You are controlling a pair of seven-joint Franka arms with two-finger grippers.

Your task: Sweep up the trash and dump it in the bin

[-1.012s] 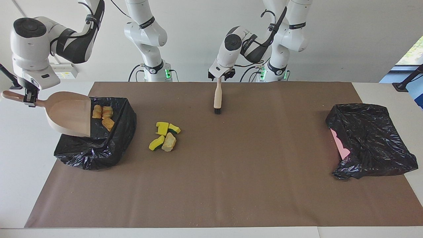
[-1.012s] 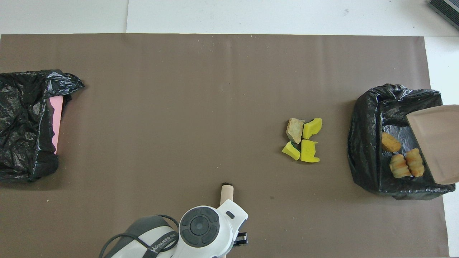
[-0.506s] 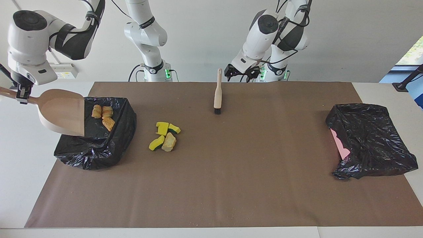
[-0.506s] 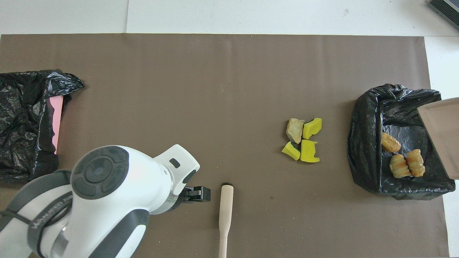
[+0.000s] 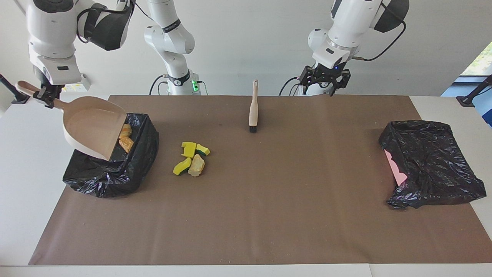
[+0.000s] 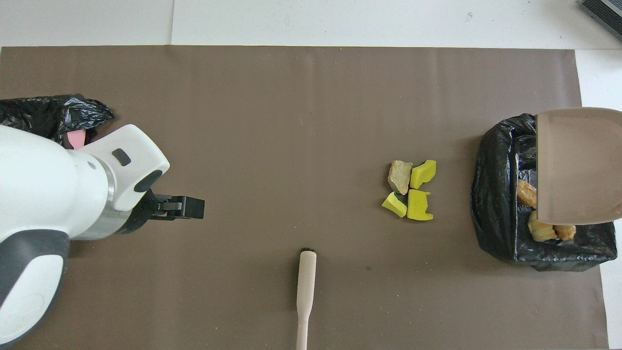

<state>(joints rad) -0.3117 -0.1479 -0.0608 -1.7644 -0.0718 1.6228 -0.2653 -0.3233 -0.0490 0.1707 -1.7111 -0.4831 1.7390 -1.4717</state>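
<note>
Dustpan (image 5: 94, 130) over bin (image 5: 115, 169)

Both arms have glossy white rounded shells with dark grey or black joint sections and round dark end caps. Black cables loop loosely along the upper links. Black bands with white lettering ring the base columns, where green lights glow. The left gripper (image 5: 324, 80) and right gripper (image 5: 45, 97) are black.

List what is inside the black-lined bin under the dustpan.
In the bin, golden-brown pastry pieces show at the dustpan's edge, lying on the black liner. The dustpan, held over the bin by the right gripper, covers the rest.
</note>
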